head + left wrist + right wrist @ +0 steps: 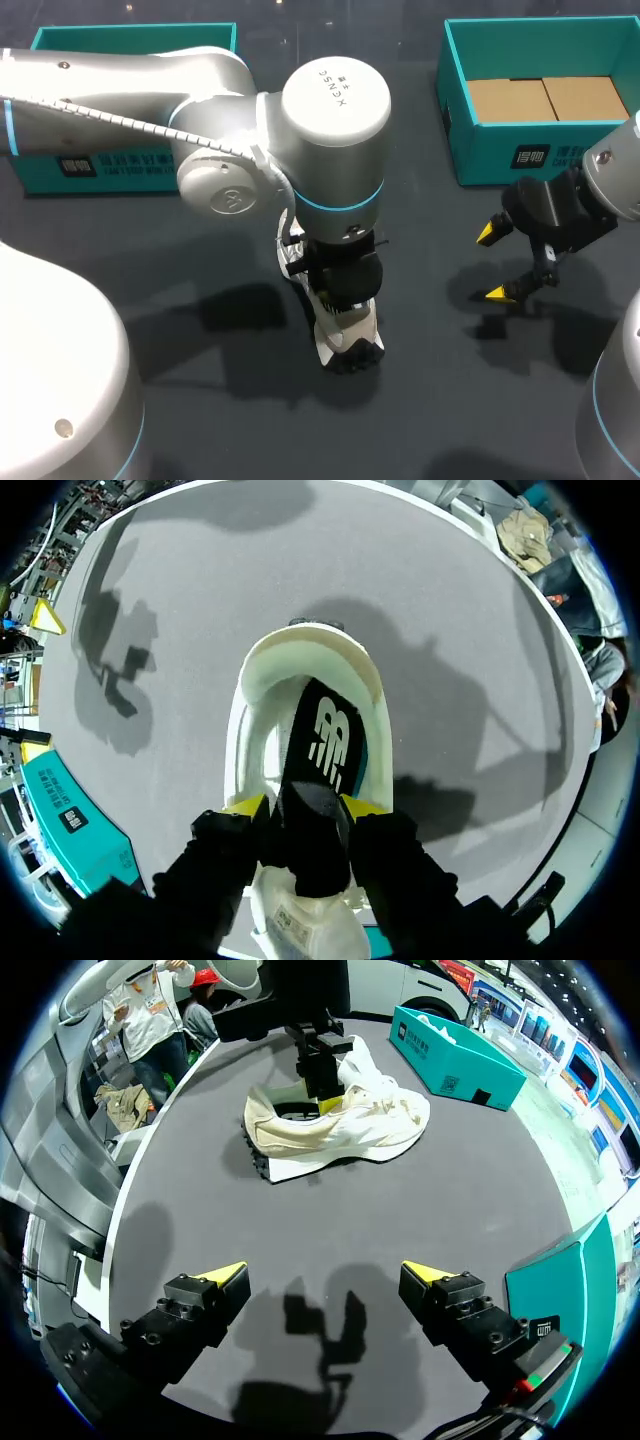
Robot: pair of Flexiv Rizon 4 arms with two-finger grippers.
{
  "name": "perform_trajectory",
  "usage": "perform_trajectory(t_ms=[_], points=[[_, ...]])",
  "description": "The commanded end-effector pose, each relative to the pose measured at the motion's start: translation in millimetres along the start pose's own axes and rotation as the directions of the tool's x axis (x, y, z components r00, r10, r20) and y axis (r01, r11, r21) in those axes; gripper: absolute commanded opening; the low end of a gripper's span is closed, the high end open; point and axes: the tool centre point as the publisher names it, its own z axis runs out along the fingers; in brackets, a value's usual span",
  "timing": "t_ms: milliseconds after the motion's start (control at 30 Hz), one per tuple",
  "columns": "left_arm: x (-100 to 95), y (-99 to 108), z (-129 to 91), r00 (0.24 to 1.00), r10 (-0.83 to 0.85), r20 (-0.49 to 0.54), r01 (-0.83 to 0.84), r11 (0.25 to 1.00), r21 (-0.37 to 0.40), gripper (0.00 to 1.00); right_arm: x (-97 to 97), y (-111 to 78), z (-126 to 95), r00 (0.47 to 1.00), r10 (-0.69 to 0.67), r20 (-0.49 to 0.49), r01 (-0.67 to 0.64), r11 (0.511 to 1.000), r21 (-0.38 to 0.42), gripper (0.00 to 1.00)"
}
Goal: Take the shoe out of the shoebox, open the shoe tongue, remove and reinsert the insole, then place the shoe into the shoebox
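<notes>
Black label on shoebox (pixel 497 152), logo on insole (pixel 328 742)

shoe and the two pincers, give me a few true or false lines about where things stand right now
1. The shoe lies on the table, outside both boxes. True.
2. The right pincer grips the shoe's heel. False: it is open, off to the side of the shoe, with nothing between its fingers.
3. The left pincer is partly open at the shoe's opening. True.
4. A second shoe sits in the right-hand shoebox. False: only brown cardboard shows inside it.
</notes>
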Motion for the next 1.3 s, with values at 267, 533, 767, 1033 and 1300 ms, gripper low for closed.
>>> perform_trajectory(t_ms=[267, 533, 767, 1033, 1300], points=[[1.5, -0.4, -2.4, 1.000, -0.007, -0.020, 0.007, 1.000, -0.001, 0.96, 1.1, 0.1, 0.3, 1.000, 0.000, 0.002, 0.000, 1.000, 0.002, 1.00], [2.7, 7.7, -2.9, 1.000, -0.017, -0.022, 0.018, 0.999, 0.044, 1.00, 1.1, 0.1, 0.3, 1.000, 0.000, 0.002, 0.000, 1.000, 0.002, 1.00], [1.0, 20.6, -5.7, 1.000, -0.017, -0.023, 0.019, 0.994, 0.105, 0.99, 1.1, 0.1, 0.3, 1.000, 0.000, 0.002, 0.000, 1.000, 0.002, 1.00], [-0.4, 27.9, -9.4, 0.999, -0.030, -0.017, 0.032, 0.992, 0.126, 0.95, 1.1, 0.1, 0.3, 1.000, 0.000, 0.002, 0.000, 1.000, 0.002, 1.00], [2.5, 33.4, -11.8, 0.999, -0.023, -0.025, 0.027, 0.986, 0.162, 0.96, 1.1, 0.1, 0.3, 1.000, 0.000, 0.002, 0.000, 1.000, 0.002, 1.00]])
